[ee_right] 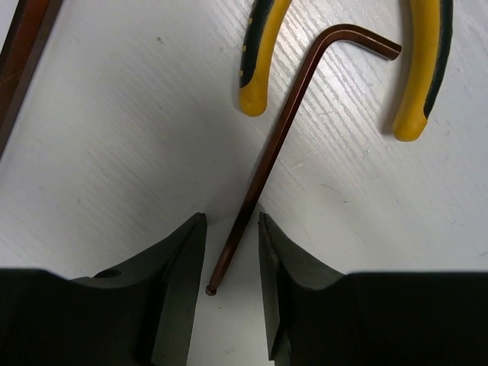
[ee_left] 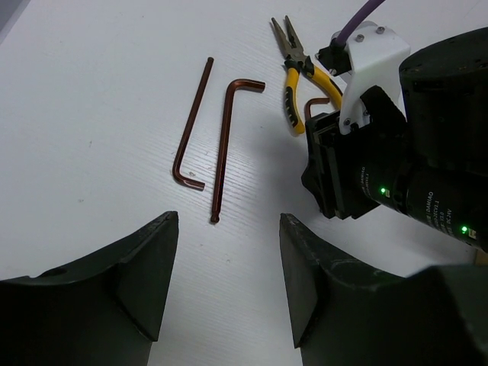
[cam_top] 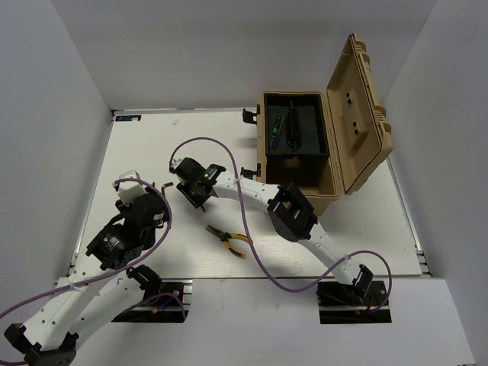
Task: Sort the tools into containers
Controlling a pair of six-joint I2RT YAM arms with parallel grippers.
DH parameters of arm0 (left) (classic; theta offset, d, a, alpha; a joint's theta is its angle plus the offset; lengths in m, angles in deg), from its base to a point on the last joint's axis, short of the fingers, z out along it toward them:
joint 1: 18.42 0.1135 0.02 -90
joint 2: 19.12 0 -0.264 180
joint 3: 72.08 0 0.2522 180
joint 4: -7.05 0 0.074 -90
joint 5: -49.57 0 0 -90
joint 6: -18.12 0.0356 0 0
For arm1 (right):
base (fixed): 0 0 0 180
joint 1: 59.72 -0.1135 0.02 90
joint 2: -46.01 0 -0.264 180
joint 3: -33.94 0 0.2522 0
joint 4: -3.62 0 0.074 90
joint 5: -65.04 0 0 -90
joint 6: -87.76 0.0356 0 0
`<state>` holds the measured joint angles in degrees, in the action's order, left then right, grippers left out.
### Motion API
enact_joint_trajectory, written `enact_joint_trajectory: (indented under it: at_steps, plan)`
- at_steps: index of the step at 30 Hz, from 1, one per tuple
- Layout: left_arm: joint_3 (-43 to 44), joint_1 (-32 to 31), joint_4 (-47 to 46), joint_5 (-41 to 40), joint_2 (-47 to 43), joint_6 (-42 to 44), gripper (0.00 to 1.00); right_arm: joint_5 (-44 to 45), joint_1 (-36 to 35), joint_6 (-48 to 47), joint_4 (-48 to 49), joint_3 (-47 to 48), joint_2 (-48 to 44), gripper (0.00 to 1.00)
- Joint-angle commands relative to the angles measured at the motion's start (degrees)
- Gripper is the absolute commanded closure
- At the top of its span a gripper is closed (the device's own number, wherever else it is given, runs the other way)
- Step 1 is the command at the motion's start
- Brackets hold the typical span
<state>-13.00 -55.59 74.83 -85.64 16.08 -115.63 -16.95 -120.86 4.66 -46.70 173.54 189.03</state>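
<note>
A brown L-shaped hex key point(ee_right: 284, 137) lies on the white table, its long end between the jaws of my right gripper point(ee_right: 232, 259). The jaws stand open, with a gap on each side of the key. Yellow pliers handles point(ee_right: 255, 72) flank its bent end. My left gripper point(ee_left: 229, 282) hovers open and empty, just short of two more hex keys point(ee_left: 223, 145), point(ee_left: 191, 126). Beyond them lie the pliers point(ee_left: 299, 76), beside my right gripper's body point(ee_left: 381, 160). In the top view yellow-handled pliers point(cam_top: 229, 239) lie near the front, with my right gripper point(cam_top: 191, 197) and left gripper point(cam_top: 158, 204) close together.
A tan toolbox point(cam_top: 335, 194) stands open at the back right, lid point(cam_top: 366, 107) raised. Its black tray point(cam_top: 301, 152) holds a green-handled screwdriver point(cam_top: 277, 130). Purple cables point(cam_top: 252, 252) loop over the table. White walls enclose the workspace.
</note>
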Motion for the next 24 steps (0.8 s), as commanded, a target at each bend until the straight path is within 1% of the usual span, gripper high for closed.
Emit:
enact_joint_trajectory:
  at_steps: [1, 5, 6, 9, 10, 12, 18, 24]
  plan:
    - [-0.06, 0.17, -0.23, 0.21, -0.04, 0.5, 0.34, 0.34, 0.23, -0.04, 1.4, 1.95, 2.26, 0.6]
    - [-0.58, 0.17, -0.23, 0.21, -0.04, 0.5, 0.34, -1.76, 0.41, 1.36, 0.52, 1.69, 3.23, 0.72]
    - [-0.58, 0.17, -0.23, 0.21, -0.04, 0.5, 0.34, -2.03, 0.59, 1.63, 0.26, 1.43, 3.4, 0.78]
    - [-0.58, 0.17, -0.23, 0.21, -0.04, 0.5, 0.34, -2.91, 0.76, 2.68, -0.36, 0.55, 3.32, 0.86]
    - [-0.58, 0.17, -0.75, 0.21, -0.04, 0.5, 0.34, -3.0, 0.94, 2.86, -0.97, 0.2, 3.14, 0.91]
    - [-0.58, 0.17, -0.76, 0.21, -0.04, 0.5, 0.34, -2.56, 1.11, 2.86, -1.5, -1.3, 2.44, 0.99]
    - [-0.58, 0.17, -1.28, 0.74, 0.48, 0.5, 0.34, -0.29, 1.64, 2.77, -1.94, -8.68, -1.6, 1.0]
    - [-0.58, 0.17, -1.29, 0.74, 0.48, 0.5, 0.34, 3.41, 1.73, 0.05, -1.51, -17.2, -7.57, 1.0]
